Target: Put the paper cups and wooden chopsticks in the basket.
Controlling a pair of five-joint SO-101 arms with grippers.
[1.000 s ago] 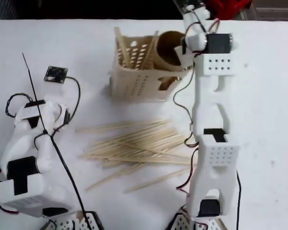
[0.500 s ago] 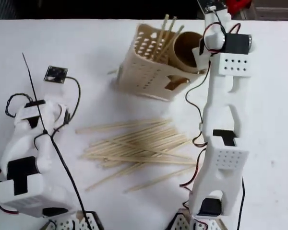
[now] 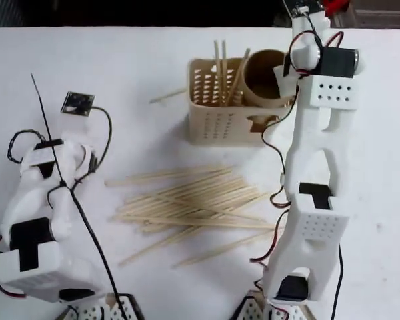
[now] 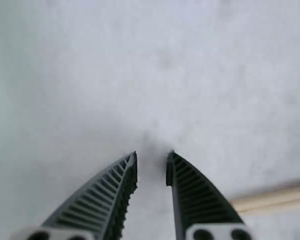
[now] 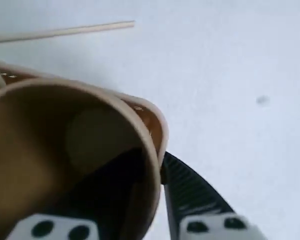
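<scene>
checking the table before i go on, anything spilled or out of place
Yes. Most chopsticks lie in a loose, criss-crossed pile on the table in front of the basket, and a single stray chopstick lies apart beside the basket. The right tool grips the paper cup by its rim.

- Cream perforated basket (image 3: 220,123), upright, upper centre, holding standing chopsticks (image 3: 222,67) and a brown paper cup (image 3: 261,75) at its right end.
- Loose chopstick pile (image 3: 193,203) lies mid-frame.
</scene>
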